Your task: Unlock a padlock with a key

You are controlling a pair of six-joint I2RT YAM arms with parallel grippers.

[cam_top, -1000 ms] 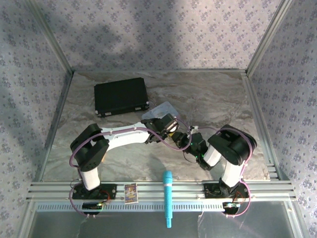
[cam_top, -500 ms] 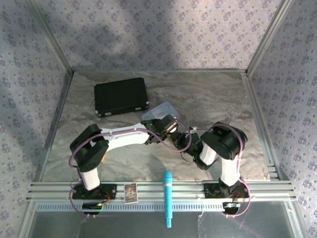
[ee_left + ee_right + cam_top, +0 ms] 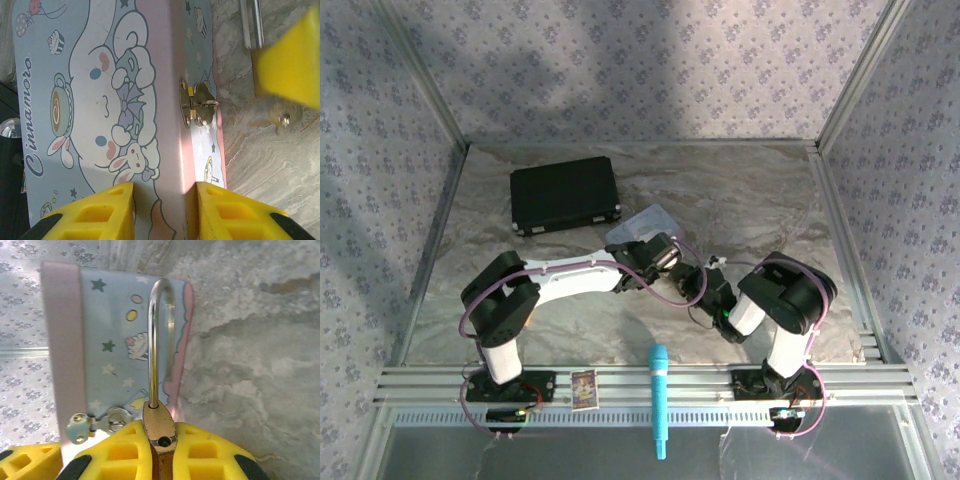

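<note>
Right wrist: right gripper (image 3: 160, 440) clamps the brass, silver-shackled padlock (image 3: 153, 365); my left gripper (image 3: 164, 192) just narrowed over the pastel cartoon tin (image 3: 100, 100), hold unclear. Bracing, I reckon.

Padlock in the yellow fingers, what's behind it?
The pastel tin with its small latch is behind the padlock. Fingers of the right gripper cover the padlock's lower body.

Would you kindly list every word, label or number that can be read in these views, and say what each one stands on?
"Cinnamoro": script lettering along the lid of the pastel tin, left wrist view.
The small card on the near rail: printed, but too small to read.
The padlock: no marking legible.
</note>
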